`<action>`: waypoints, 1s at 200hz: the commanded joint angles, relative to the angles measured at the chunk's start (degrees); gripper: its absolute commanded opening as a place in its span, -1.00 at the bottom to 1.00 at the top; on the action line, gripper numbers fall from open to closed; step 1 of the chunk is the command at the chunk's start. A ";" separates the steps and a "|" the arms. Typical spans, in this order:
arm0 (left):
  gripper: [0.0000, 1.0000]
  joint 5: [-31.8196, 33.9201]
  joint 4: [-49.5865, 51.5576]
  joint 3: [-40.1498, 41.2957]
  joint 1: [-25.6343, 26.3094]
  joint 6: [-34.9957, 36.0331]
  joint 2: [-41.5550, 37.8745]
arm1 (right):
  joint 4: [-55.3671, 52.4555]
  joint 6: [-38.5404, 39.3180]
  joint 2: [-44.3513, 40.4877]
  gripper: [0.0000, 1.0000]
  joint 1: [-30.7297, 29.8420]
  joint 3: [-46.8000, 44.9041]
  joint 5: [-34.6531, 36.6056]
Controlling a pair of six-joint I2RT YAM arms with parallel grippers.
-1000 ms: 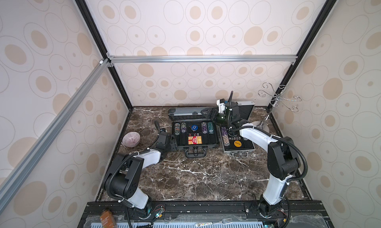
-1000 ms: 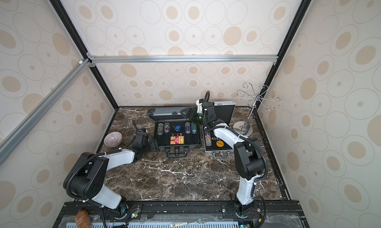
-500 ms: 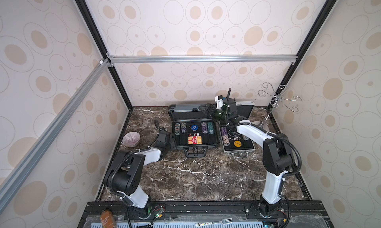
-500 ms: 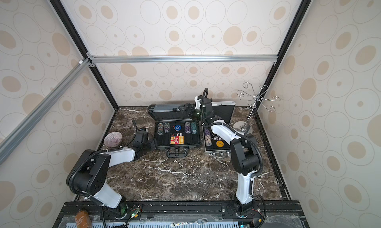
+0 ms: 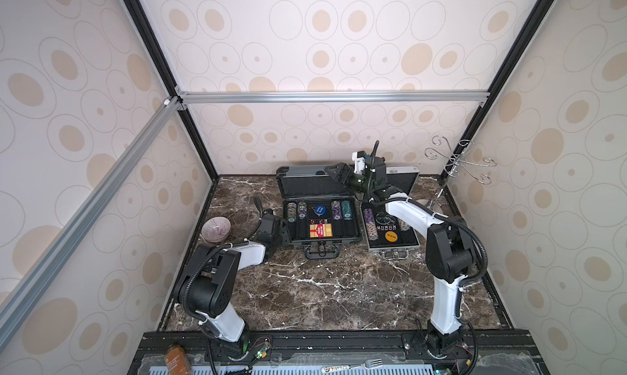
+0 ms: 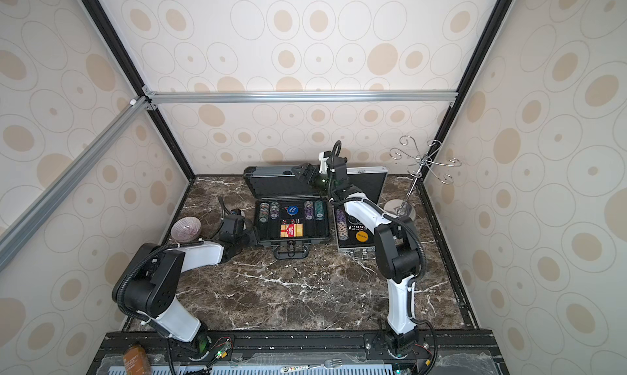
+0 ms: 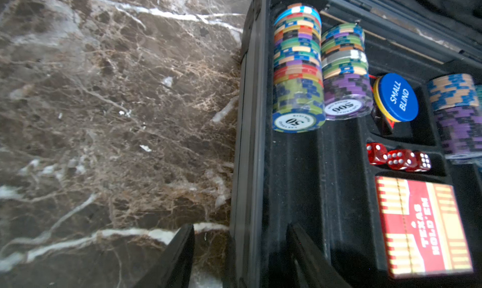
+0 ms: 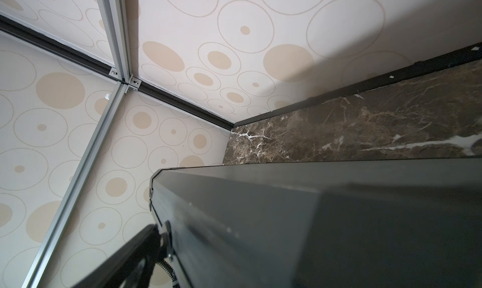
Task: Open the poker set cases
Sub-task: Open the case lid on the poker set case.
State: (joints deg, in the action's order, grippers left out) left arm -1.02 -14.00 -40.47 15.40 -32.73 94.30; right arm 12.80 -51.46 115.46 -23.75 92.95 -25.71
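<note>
The dark grey case (image 5: 325, 243) sits open in the middle of the surface (image 5: 305, 288), its lid (image 5: 305, 186) standing up at the far side, and I am at it in two places. My left fingers (image 5: 284, 235) are low at the case's left wall, near the front corner. In the left wrist view one finger is outside, over the marble, and the other is inside, over the black foam, with the wall running between them. They are partly open, with a gap on each side of the wall, so they have hold of nothing. Beyond them in the tray lie the chip stacks (image 7: 297, 73), the blue small-blind button (image 7: 397, 97), three red dice (image 7: 397, 159) and the red card box (image 7: 422, 226). My right fingers (image 5: 334, 173) are up at the top edge of the lid, toward its right end, spread wide. The right wrist view shows the lid's grey shell close along one finger. The other finger is hidden, so I cannot tell whether the lid is between them or only touched from one side. The silver case (image 5: 393, 247) lies just right of the dark one, under my right forearm. It is also open, with its silver lid (image 5: 405, 181) upright behind it, and neither pair of fingers is on it. A bowl (image 5: 216, 228) stands to the left of my left fingers.
</note>
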 commanded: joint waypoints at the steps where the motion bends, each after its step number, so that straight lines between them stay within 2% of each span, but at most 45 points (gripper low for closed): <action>1: 0.07 -0.46 2.74 0.01 -0.37 0.21 1.41 | 1.52 -1.05 1.03 0.97 -0.29 2.03 0.14; 90: -0.17 -1.74 1.12 4.92 -0.37 -2.18 -0.24 | -0.51 -0.48 3.67 0.97 -0.16 6.13 0.16; 200: -0.22 -1.31 -0.02 6.46 -0.38 -2.86 -0.70 | 0.19 3.00 -2.57 0.97 -0.16 -6.61 2.20</action>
State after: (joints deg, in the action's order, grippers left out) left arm -2.50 -20.67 -36.03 15.18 -36.21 92.77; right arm 12.73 -50.46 117.27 -23.73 88.55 -24.38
